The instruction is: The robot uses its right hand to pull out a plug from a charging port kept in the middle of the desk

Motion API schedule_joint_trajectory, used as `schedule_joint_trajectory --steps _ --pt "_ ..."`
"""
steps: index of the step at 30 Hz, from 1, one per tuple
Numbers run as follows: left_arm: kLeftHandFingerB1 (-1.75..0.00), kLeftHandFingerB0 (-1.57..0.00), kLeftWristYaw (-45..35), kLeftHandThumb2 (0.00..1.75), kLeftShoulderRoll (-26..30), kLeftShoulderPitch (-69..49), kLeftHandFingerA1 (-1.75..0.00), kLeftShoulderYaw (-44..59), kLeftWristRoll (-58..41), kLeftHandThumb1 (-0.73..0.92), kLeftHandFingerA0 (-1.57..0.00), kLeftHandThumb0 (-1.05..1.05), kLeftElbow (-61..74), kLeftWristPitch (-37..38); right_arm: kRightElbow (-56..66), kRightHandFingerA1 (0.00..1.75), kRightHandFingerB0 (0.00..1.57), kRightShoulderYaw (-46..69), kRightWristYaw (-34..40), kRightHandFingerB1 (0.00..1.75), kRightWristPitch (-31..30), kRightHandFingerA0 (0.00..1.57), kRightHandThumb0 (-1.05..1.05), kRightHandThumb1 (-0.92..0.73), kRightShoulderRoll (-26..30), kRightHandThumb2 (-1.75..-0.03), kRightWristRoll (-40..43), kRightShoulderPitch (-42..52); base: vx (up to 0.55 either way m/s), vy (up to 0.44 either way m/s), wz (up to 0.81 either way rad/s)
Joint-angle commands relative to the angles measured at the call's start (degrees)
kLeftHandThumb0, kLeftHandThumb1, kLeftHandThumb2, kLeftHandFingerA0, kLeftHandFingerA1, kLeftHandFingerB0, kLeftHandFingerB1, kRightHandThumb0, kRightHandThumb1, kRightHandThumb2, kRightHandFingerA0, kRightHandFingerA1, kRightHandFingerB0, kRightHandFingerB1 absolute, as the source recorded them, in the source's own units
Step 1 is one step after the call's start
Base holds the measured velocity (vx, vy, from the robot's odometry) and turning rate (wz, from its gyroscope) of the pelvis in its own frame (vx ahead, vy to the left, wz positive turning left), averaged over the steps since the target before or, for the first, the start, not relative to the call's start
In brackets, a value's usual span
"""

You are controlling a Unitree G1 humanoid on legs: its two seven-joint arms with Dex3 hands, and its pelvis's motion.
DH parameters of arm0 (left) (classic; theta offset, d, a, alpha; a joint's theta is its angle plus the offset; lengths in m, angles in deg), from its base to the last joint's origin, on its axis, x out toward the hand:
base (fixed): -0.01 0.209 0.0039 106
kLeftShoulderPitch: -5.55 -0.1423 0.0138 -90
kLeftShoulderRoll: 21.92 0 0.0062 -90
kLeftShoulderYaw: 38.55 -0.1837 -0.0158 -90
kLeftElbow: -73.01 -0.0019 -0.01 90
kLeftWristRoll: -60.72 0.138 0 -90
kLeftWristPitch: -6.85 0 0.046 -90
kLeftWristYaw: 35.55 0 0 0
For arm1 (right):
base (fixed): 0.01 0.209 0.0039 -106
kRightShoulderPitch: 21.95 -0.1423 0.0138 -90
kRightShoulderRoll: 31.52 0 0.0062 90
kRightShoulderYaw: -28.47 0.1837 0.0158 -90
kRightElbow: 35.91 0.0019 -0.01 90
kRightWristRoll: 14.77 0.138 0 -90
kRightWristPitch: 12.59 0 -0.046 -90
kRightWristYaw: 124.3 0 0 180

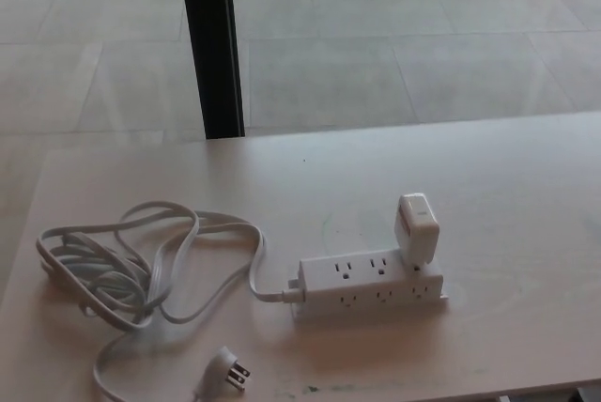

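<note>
Spanning the view, the pale surface (526, 186) carried a white power strip (368, 283) at its middle, its coiled cord (141, 270) lying left; a white plug (417, 228) stood in the strip's right end. Neither hand showed.

Pale desk (526, 177), grey tiled floor (394, 36), black post (212, 45) behind.

On my table (526, 195): power strip (371, 285) near the front edge, adapter plug (417, 227) seated upright at its right end. Coiled cord (131, 266) lies to its left, its pronged plug (228, 370) in front. Behind the table, a post (212, 45) stands on the floor (404, 36).
</note>
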Motion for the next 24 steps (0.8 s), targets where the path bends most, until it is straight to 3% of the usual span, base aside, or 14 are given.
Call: schedule_joint_trajectory --steps 1,2,3,5,6,9,10,13,15,17,22,23,24 --pt "-0.61 -0.69 -0.56 0.65 1.28 -0.07 -0.71 -0.49 -0.97 0.81 -0.81 -1.05 -0.77 0.41 2.47 0.99 0.22 -4.27 -8.07 0.43 -4.01 0.83 -0.77 -0.49 2.56 -0.87 0.84 -4.56 0.0 0.0 0.0" --pt "-0.61 -0.69 -0.57 0.65 1.29 -0.06 -0.71 -0.51 -0.99 0.81 -0.81 -1.05 -0.81 0.43 2.48 0.99 0.22 -4.34 -8.11 0.43 -4.12 0.83 -0.77 -0.49 2.63 -0.87 0.9 -4.59 0.0 0.0 0.0" --pt "-0.64 -0.61 -0.98 1.14 1.38 -0.09 -0.75 -0.56 -1.1 0.55 -0.81 -1.05 -0.64 0.13 3.02 0.97 0.22 -7.03 -9.62 0.43 -3.78 0.84 -0.79 -0.49 2.62 -0.87 -0.31 -6.34 0.0 0.0 0.0" --pt "-0.65 -0.61 -1.08 1.14 1.33 -0.04 -0.76 -0.45 -1.35 0.55 -0.81 -1.04 -0.8 0.27 4.31 1.04 0.27 -10.02 -10.46 0.42 -3.85 0.88 -0.9 -0.53 2.04 -0.87 -1.25 -7.98 0.0 0.0 0.0" --pt "-0.62 -0.68 -0.97 0.65 1.36 0.03 -0.72 -0.52 -1.3 0.81 -0.8 -1.05 -1.02 0.42 5.07 1.05 0.32 -11.01 -10.94 0.32 -4.62 0.86 -0.76 -0.59 1.86 -0.59 -1.11 -8.42 0.0 0.0 0.0" --pt "-0.62 -0.68 -0.63 0.66 1.39 0.24 -0.73 -1.01 -0.95 0.83 -0.83 -1.05 -1.1 0.82 8.44 1.05 0.33 -13.65 -12.75 0.32 -8.27 0.84 -0.72 -0.57 0.66 -0.58 0.2 -9.41 0.0 0.0 0.0" --pt "-0.63 -0.7 -0.2 0.65 1.24 0.46 -0.74 -0.94 -1.17 0.83 -0.88 -1.05 -0.7 0.45 9.59 1.16 0.34 -14.45 -13.31 0.32 -8.86 0.81 -0.71 -0.56 -0.08 -0.58 0.65 -9.1 0.0 0.0 0.0" --pt "-0.62 -0.68 -1.01 0.67 1.43 0.62 -0.72 -1.0 -1.51 0.83 -0.81 -1.05 -1.15 0.75 11.1 1.21 0.35 -17.34 -15.29 0.32 -9.3 0.78 -0.7 -0.56 -1.61 -0.58 0.29 -8.34 0.0 0.0 0.0" --pt "-0.62 -0.68 -0.75 0.67 1.52 1.1 -0.73 -0.75 -2.03 0.83 -0.8 -1.05 -1.25 -0.15 10.98 1.08 0.35 -20.2 -15.66 0.32 -9.89 0.77 -0.71 -0.55 -2.54 -0.58 -1.4 -8.73 0.0 0.0 0.0" --pt "-0.62 -0.69 -0.36 0.67 1.51 1.05 -0.71 -1.28 -1.61 0.84 -0.84 -1.05 -1.24 0.4 9.73 1.19 0.38 -23.11 -14.72 0.33 -8.76 0.77 -0.65 -0.52 -4.32 -0.57 -3.65 -9.39 0.0 0.0 0.0" --pt "-0.61 -0.71 -0.41 0.66 1.68 1.47 -0.7 -1.53 -1.78 0.81 -0.84 -1.05 -2.2 0.78 6.57 1.16 0.42 -28.36 -11.15 0.34 -5.56 0.84 -0.69 -0.55 -6.93 -0.58 -9.59 -11.23 0.0 0.0 0.0" --pt "-0.6 -0.7 -0.42 0.65 1.7 1.48 -0.71 -1.59 -1.75 0.81 -0.83 -1.05 -2.18 0.75 6.06 1.03 0.44 -29.46 -10.84 0.34 -4.83 0.82 -0.69 -0.57 -6.85 -0.58 -10.95 -11.72 0.0 0.0 0.0" --pt "-0.6 -0.7 -0.52 0.64 1.76 1.49 -0.7 -1.7 -1.72 0.82 -0.81 -1.05 -2.24 0.76 4.89 0.99 0.37 -31.37 -10.27 0.47 -3.21 0.87 -0.7 -0.44 -6.83 -0.85 -13.28 -12.7 0.0 0.0 0.0"
